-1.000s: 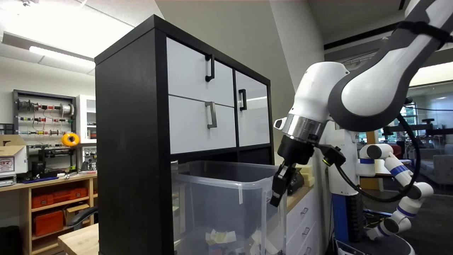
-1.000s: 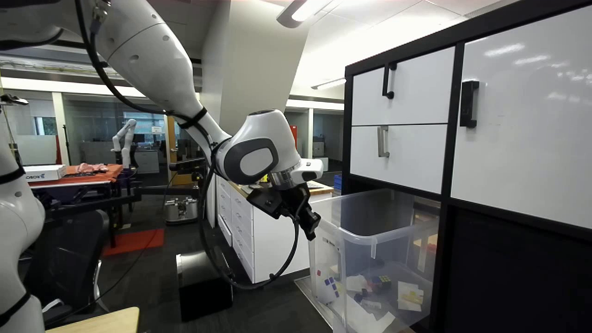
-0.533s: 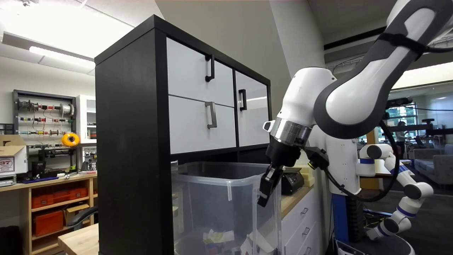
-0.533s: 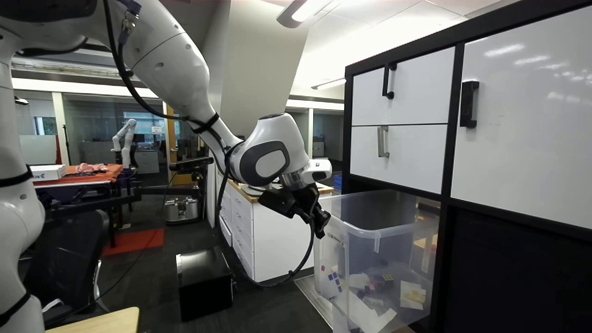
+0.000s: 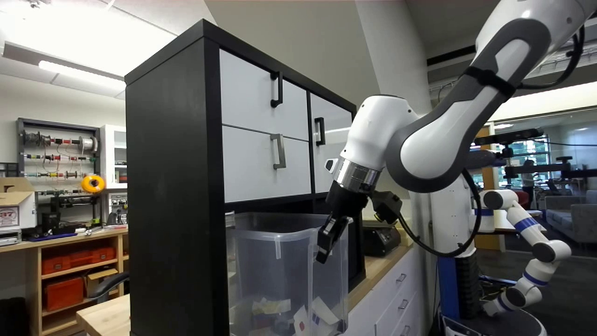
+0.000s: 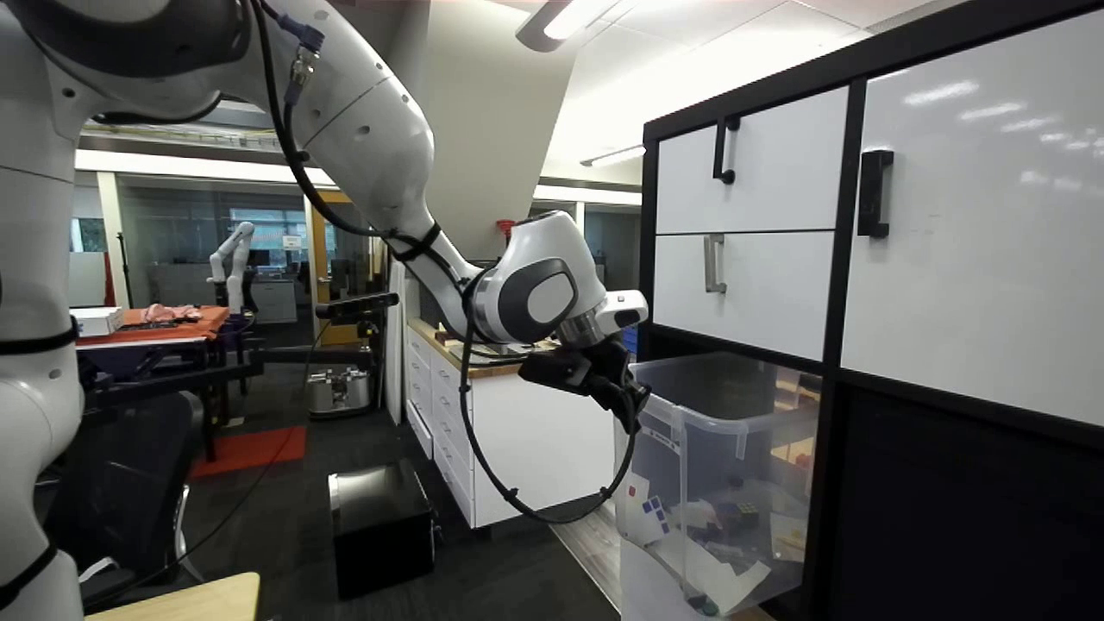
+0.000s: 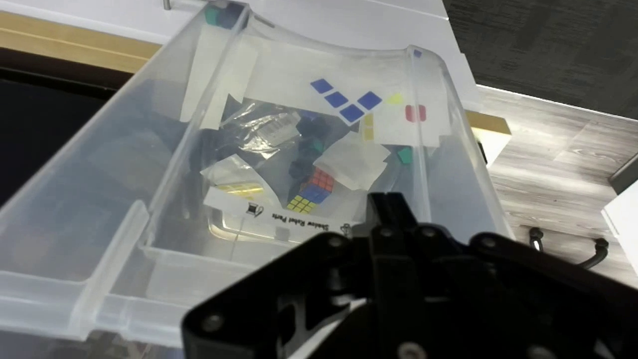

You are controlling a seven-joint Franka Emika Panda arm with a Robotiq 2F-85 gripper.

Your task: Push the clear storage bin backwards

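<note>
The clear storage bin (image 5: pixel 273 268), with papers and a puzzle cube (image 7: pixel 311 192) inside, stands partly within the cabinet's lower opening, under the drawers. It also shows in an exterior view (image 6: pixel 711 457) and fills much of the wrist view (image 7: pixel 124 154). My gripper (image 5: pixel 322 259) is shut and empty, tilted downward at the bin's outward-facing wall, just below the rim. It also shows at the wall in an exterior view (image 6: pixel 636 427). In the wrist view its fingertips (image 7: pixel 388 195) are together over the bin's wall. The exact contact spot is hard to see.
A tall black cabinet (image 5: pixel 168 186) with white drawers (image 5: pixel 266 168) and black or grey handles surrounds the bin's top and side. A white drawer unit (image 6: pixel 535 440) with a wooden top stands beside it. A black box (image 6: pixel 379 526) is on the floor.
The arm and shut gripper have moved toward the cabinet. The bin has moved with them, deeper into the lower opening, and its papers have shifted. The cabinet has not moved.
</note>
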